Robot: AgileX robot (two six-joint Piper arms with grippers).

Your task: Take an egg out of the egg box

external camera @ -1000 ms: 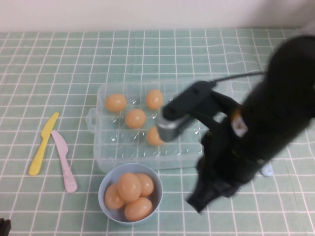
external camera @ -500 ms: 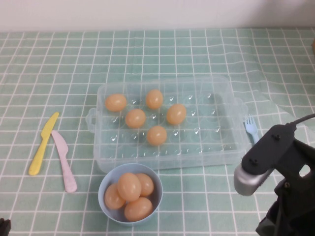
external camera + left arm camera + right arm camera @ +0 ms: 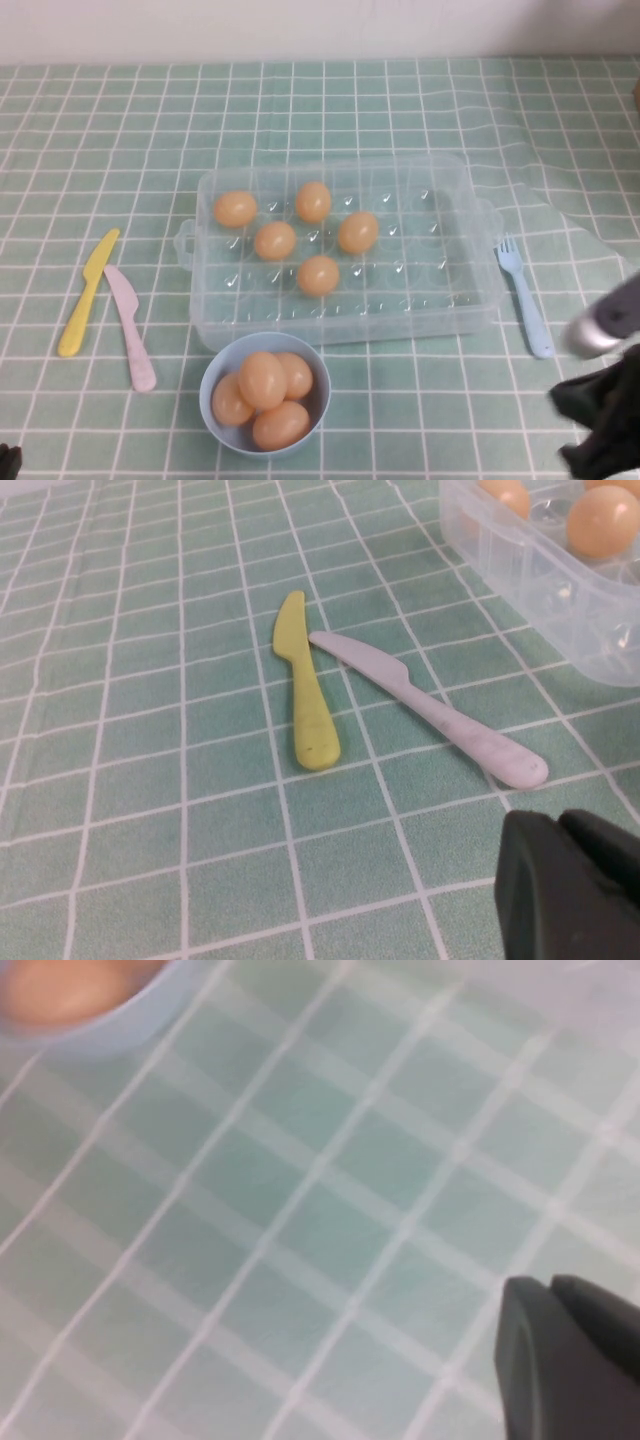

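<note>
Right wrist view showed the right gripper [image 3: 565,1355] with its two dark fingers [image 3: 530,1350] pressed together and nothing between them, hanging over bare checked cloth [image 3: 300,1210], with the rim of the bowl [image 3: 110,1030] at the frame's corner. From the high view that arm sat at the near right edge of the table, well clear of the box [image 3: 470,300], blurred, near the blue fork [image 3: 524,295] that lay just beside the box's right wall. The left gripper [image 3: 575,885] showed only as a dark mass in the left wrist view, over the cloth near the knives; I could not tell whether its fingers were apart or together, and it held nothing visible. In the high view, five eggs lay in the left half of the clear box: the nearest egg [image 3: 318,275] sat toward the front wall, with four others behind it, none touching. The box's right half held only its dimpled floor. The light-blue bowl stood just in front of the box and held four more eggs heaped together. A yellow knife [image 3: 88,292] and a pink knife [image 3: 130,328] lay side by side on the cloth to the left of the box, close together but apart from it.
</note>
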